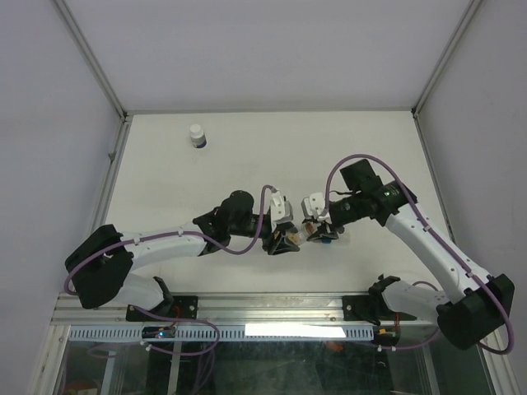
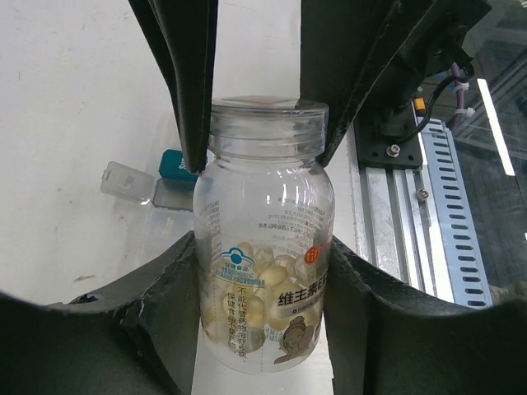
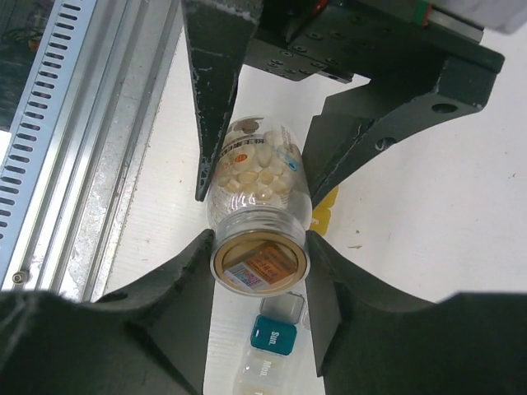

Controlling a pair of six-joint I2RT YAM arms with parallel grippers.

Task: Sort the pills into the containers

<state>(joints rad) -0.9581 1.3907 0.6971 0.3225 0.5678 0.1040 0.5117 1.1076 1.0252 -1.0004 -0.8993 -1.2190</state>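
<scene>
A clear bottle [image 2: 263, 247] of pale yellow softgel pills is held between both grippers, above the table near its front edge. My left gripper [image 2: 263, 276] is shut on the bottle's body. My right gripper [image 3: 259, 257] is shut on the bottle's clear screw cap [image 3: 260, 262]. In the top view the left gripper [image 1: 284, 239] and right gripper [image 1: 317, 224] meet tip to tip. Below the bottle lie the teal compartment [image 3: 274, 335], joined to a clear section [image 3: 262, 374], and the yellow compartment [image 3: 326, 206], mostly hidden. The teal one also shows in the left wrist view [image 2: 173, 164].
A white bottle with a dark band [image 1: 197, 135] stands at the far left of the table. A metal rail [image 2: 412, 230] runs along the table's near edge, close to the grippers. Side walls [image 1: 111, 156] border the table.
</scene>
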